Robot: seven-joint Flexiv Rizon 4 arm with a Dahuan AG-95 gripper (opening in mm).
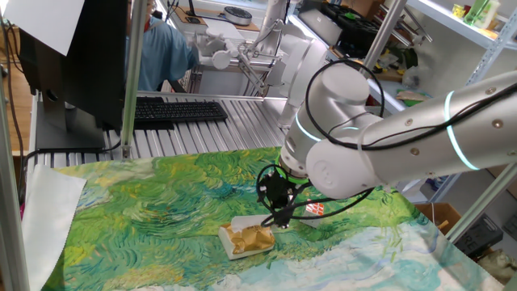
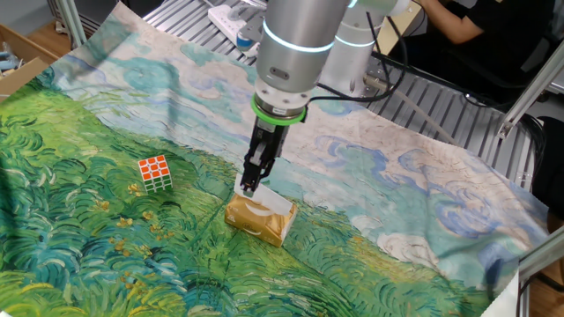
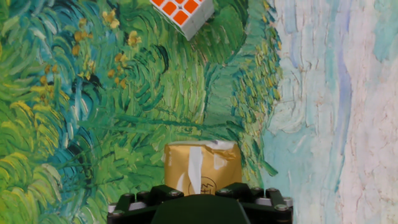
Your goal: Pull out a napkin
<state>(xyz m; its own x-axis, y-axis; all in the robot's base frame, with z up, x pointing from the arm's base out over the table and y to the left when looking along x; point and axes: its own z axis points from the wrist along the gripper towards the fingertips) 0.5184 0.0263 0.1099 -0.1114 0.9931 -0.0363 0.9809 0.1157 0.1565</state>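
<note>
The gripper (image 2: 249, 187) points down over the far end of the box (image 2: 259, 218), its fingertips at or just above the box's top edge; whether they touch it cannot be told; the fingers look close together in the other fixed view, but whether they are shut or pinching anything cannot be told, and in the hand view only the black gripper body (image 3: 200, 205) shows at the bottom edge, fingertips hidden. The napkin (image 3: 195, 169) shows as a white strip along the slot in the top of the golden box (image 3: 202, 168), directly ahead of the hand and just beyond it in the hand view; in the other fixed view the white patch (image 2: 258, 210) lies on the box top just below the fingertips. In one fixed view the gripper (image 1: 283, 217) stands at the right end of the box (image 1: 248, 239), which has a white base and a crumpled golden top. The box rests on the cloth (image 2: 106, 255), painted in green and blue swirls; the cube (image 2: 153, 173), red and white, sits apart from the box on the cloth; in one fixed view the cube (image 1: 315, 209) is partly hidden behind the arm (image 1: 380, 149). A white sheet (image 1: 48, 214) lies at the cloth's left edge; a keyboard (image 1: 178, 111) sits on the slatted table beyond.
</note>
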